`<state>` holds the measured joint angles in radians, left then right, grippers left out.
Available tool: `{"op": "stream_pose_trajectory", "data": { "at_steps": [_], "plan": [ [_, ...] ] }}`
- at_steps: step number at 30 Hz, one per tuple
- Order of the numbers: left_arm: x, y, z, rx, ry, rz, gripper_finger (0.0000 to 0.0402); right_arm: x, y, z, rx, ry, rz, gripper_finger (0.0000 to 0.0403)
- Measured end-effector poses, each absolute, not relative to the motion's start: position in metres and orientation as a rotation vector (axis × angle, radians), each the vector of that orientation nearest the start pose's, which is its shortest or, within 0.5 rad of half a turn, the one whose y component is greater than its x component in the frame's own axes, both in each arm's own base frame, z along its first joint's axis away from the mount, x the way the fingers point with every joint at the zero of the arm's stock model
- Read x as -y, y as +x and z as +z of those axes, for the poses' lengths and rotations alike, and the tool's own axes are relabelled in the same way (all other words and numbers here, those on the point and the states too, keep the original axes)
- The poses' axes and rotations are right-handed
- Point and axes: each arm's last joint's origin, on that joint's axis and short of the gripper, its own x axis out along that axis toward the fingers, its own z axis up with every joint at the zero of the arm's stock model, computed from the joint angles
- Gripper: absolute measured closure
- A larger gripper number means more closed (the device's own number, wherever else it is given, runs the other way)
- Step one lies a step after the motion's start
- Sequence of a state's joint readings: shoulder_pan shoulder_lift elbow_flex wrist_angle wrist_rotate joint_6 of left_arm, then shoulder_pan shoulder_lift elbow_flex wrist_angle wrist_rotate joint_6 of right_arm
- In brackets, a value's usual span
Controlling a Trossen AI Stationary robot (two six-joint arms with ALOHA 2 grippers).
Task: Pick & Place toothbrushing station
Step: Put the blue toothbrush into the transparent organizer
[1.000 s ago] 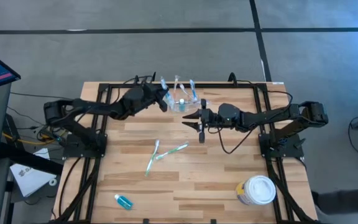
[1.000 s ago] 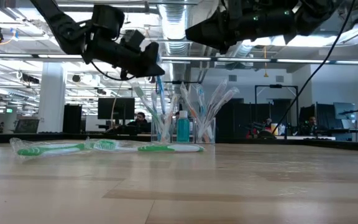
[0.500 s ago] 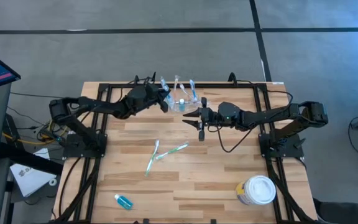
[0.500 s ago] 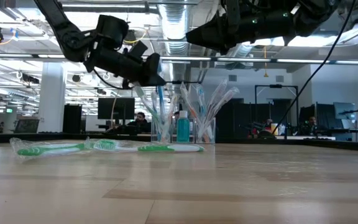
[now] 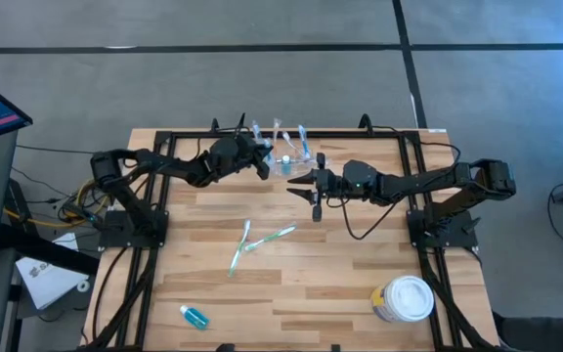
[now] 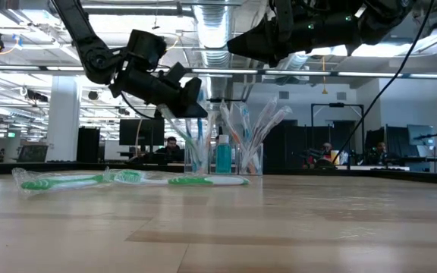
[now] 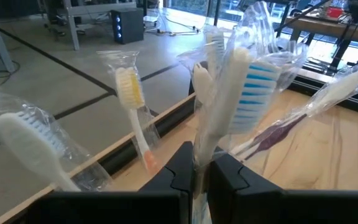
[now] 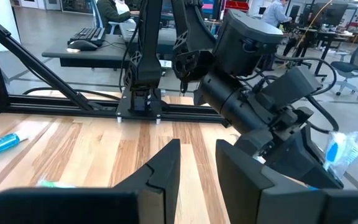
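The left gripper [image 5: 260,156] was clamped on a wrapped blue-bristled toothbrush [image 7: 241,93], its fingers [image 7: 180,169] pinched together around the white handle, right at the toothbrushing station [image 5: 291,161]. That clear little holder stood at the far edge of the table [image 5: 360,284], between the two arms, already bristling with other wrapped brushes, among them a yellow-bristled toothbrush [image 7: 129,87]. The right gripper [image 5: 313,196] hung just beside the holder on its near side, above the wood, jaws partly apart with nothing between them.

From where I stood, the step looked like seating that brush in the holder. To do it well, I'd have kept the handle upright and lowered it straight into a free slot, slowly, since the crinkly wrappers crowd each other and could snag. The holder seemed light enough to tip or slide, so letting go only once the brush stood on its own would have been wise.

Two green toothbrushes [image 5: 262,240] lay mid-table, a small blue tube [image 5: 194,316] and a white-lidded tub [image 5: 405,298] nearer the front.
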<state>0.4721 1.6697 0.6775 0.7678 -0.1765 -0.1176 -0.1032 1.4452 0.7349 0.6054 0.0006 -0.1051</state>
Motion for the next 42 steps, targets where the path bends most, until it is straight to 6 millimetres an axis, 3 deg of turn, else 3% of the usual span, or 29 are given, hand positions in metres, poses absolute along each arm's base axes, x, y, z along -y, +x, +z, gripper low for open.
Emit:
{"op": "stream_pose_trajectory", "data": {
  "at_steps": [27,42],
  "plan": [
    [-0.1522,0.2858,0.1683,-0.229,-0.175,0.665,0.0390,0.0317,0.3063,0.2407,-0.113,-0.099,-0.098,0.0310],
    [-0.1519,0.2860,0.1685,-0.226,-0.174,0.665,0.0346,0.0329,0.3060,0.2389,-0.132,-0.098,-0.100,0.0310]
  ]
}}
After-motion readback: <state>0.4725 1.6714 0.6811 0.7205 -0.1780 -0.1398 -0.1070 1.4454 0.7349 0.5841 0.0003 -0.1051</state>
